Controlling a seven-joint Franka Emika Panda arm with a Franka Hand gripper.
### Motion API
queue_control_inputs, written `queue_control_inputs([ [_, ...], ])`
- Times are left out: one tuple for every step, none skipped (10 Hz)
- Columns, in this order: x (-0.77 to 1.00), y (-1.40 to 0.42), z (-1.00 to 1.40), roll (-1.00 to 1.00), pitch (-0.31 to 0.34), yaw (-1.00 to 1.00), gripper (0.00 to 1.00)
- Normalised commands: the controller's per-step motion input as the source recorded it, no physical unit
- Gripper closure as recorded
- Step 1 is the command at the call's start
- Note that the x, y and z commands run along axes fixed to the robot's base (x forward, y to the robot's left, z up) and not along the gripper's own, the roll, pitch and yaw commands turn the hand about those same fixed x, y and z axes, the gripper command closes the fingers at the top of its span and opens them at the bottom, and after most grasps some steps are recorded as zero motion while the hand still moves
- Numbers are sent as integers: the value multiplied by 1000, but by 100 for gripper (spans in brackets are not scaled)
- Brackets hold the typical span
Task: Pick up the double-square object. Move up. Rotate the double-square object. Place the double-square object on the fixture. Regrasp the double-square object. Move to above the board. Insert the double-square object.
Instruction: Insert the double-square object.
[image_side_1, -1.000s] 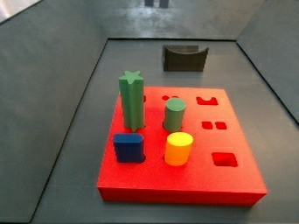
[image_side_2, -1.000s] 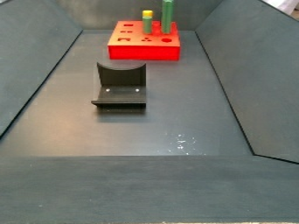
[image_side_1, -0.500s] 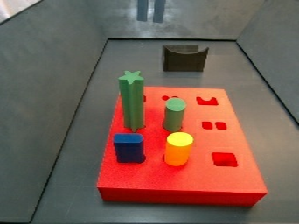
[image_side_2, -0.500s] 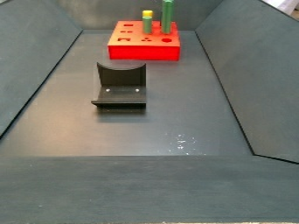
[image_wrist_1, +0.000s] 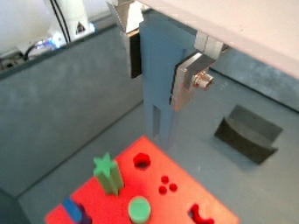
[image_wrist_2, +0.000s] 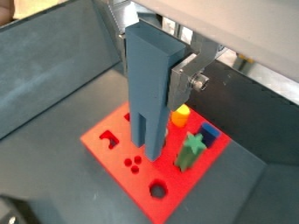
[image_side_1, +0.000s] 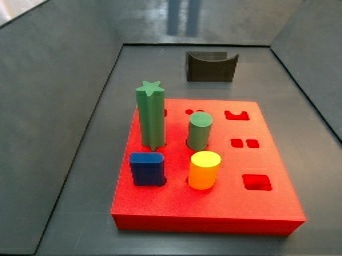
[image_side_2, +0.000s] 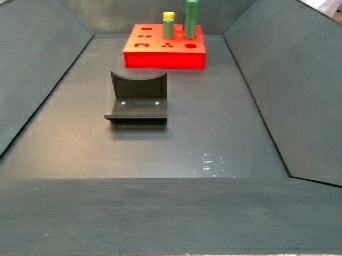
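The end effector (image_wrist_2: 158, 74) hung high above the board (image_wrist_2: 117, 153), its silver fingers (image_wrist_2: 184, 79) clamped on the double-square object (image_wrist_2: 149, 87), which pointed straight down. Below stood a green star post (image_wrist_2: 191, 149), a yellow peg (image_wrist_2: 180, 115) and a blue block (image_wrist_2: 212, 132). The fixture (image_wrist_1: 249, 134) sat apart on the dark grey floor (image_side_2: 174, 150), walled by grey panels.

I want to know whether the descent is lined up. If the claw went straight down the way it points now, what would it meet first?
Most likely the board: the claw holds the double-square object upright above its red face, so the bar's lower end would land there first. Which hole, if any, is unclear.
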Motion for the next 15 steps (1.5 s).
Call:
queue_control_inputs([
  [931,-160,-234,-20,0,0,100],
  [1000,-220,-237,0,0,0,100],
  [1000,-111,-283,-96,0,0,100],
  [1000,-206,-314,-51,-16,0,100],
  [986,-97,-354,-93,-101,94,100],
  [926,-186,-286,-49,-167,71,100],
  [929,-197,-323,-54,-170,54,100],
  [891,-103,-366,-109,-193,94,100],
  [840,-54,-389,-134,-230,111,100],
  [791,0,-374,-64,-219,126,100],
  [714,0,-111,283,-3,223,100],
  [700,-214,-180,500,49,174,100],
  [531,-291,-71,500,123,63,100],
  [437,-403,-29,489,284,0,100],
  [320,-291,-106,256,277,-26,100],
])
